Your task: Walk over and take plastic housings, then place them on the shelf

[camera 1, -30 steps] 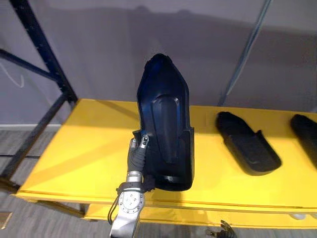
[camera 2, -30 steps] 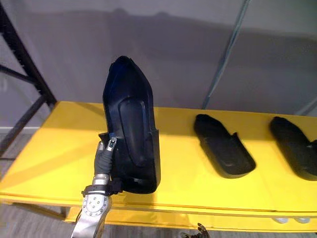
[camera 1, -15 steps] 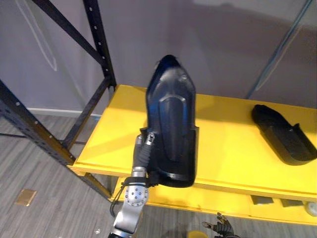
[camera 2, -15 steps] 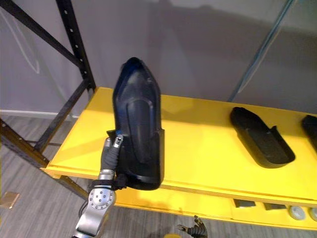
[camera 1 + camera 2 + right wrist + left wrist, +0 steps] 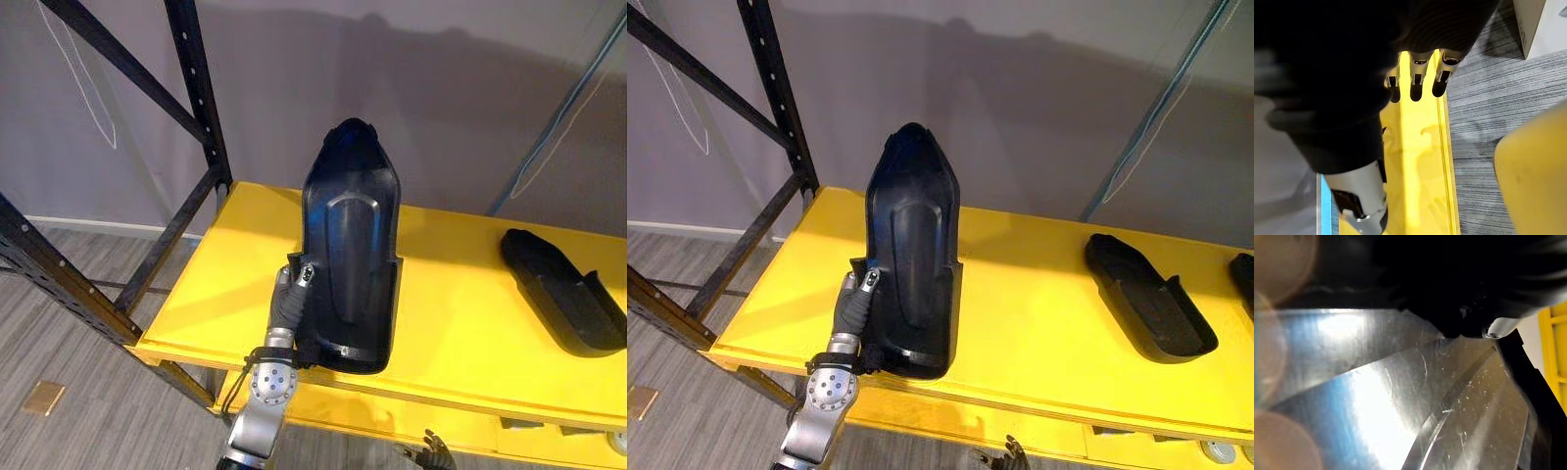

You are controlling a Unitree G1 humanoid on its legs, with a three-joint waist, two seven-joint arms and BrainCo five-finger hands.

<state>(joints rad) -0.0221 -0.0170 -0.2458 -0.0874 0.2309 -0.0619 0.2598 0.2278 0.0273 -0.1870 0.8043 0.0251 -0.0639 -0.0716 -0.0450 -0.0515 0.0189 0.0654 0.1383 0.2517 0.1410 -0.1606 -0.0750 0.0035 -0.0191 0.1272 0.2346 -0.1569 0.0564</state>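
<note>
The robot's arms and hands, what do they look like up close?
The left arm is silver-grey, with a round wrist disc ringed by small holes. The left hand wears a dark ribbed cover and has a silver, dark-tipped thumb. The right hand matches: dark ribbed cover, silver fingers with dark tips.

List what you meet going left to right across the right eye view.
black rack upright → left robot hand → held plastic housing → second plastic housing, lying flat → third housing at the edge
</note>
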